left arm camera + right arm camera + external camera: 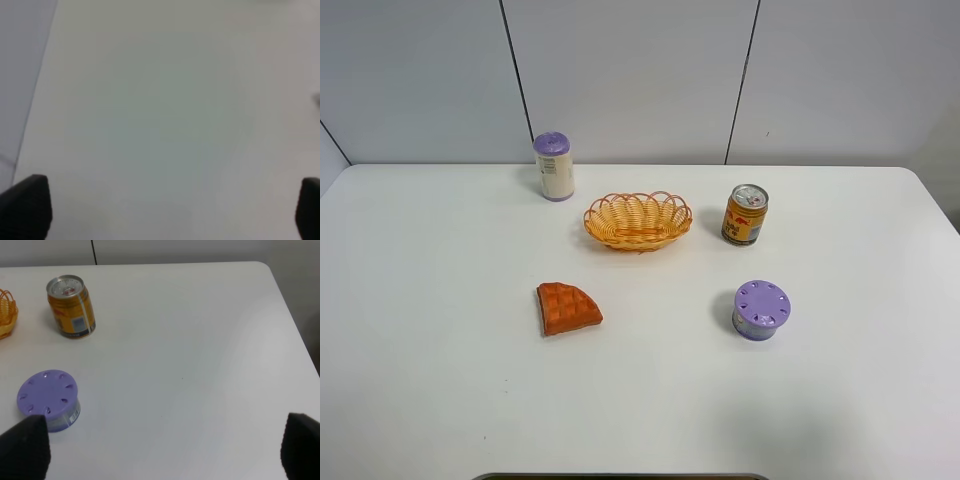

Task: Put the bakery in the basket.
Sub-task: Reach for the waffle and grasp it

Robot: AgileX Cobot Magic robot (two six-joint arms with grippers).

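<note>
Now: bakery (569,308), orange-brown waffle wedge, lies flat on white desk (440,380), front-left of middle. Yellow wicker basket (635,232) sits behind it, well apart. Gold can (745,214) stands right of basket. Purple-lidded tin (761,309) sits in front of can. White bottle (554,166) with purple cap stands back-left of basket. Over bare desk, left end effector (167,210) spread wide, empty. Near tin, right end effector (160,447) spread wide, empty.

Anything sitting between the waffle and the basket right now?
No. In the high view, only bare white table separates the waffle from the basket.
</note>
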